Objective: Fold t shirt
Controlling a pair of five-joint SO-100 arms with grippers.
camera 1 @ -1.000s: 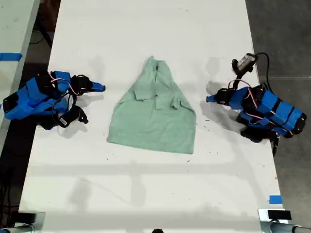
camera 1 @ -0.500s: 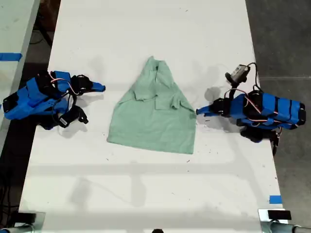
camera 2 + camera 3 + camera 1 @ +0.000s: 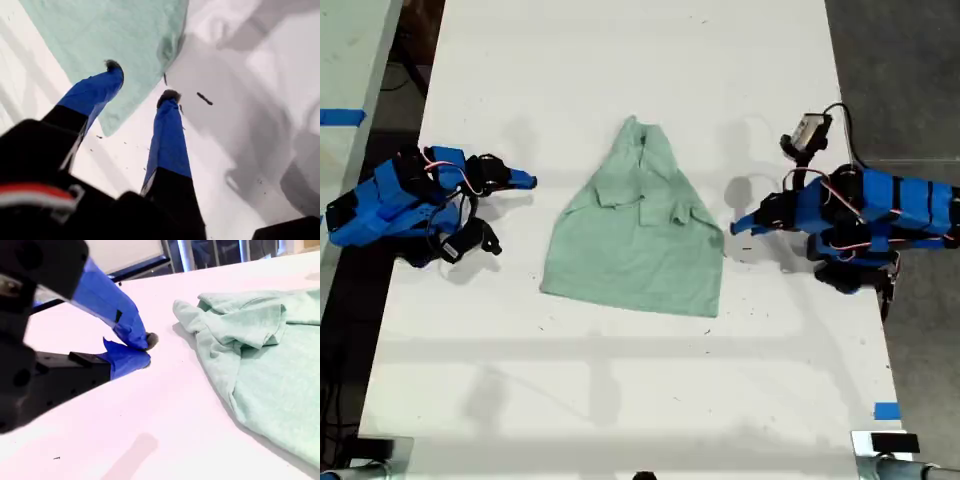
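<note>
Lying near the middle of the white bench [image 3: 620, 80], the t shirt [image 3: 638, 235] is already partly gathered: both short sleeves are turned inward over the chest, so the outline narrows to a point at the collar toward the bench's far edge and widens to the hem toward the near edge. Its pale mint-green knit looks soft and thin, creased along the folded sleeves, and should drape limply when lifted. My first gripper [image 3: 140, 80], on the arm at the exterior view's right, hangs with its blue fingers spread wide, one tip over the cloth and the other over bare bench, straddling the garment's side edge; this placement suits pinching that edge for a further fold, judged as the step in hand. My second gripper [image 3: 145, 351], on the arm at the exterior view's left, rests low by the bench's side edge, well apart from the shirt, its blue tips nearly together and holding nothing, seemingly parked.
</note>
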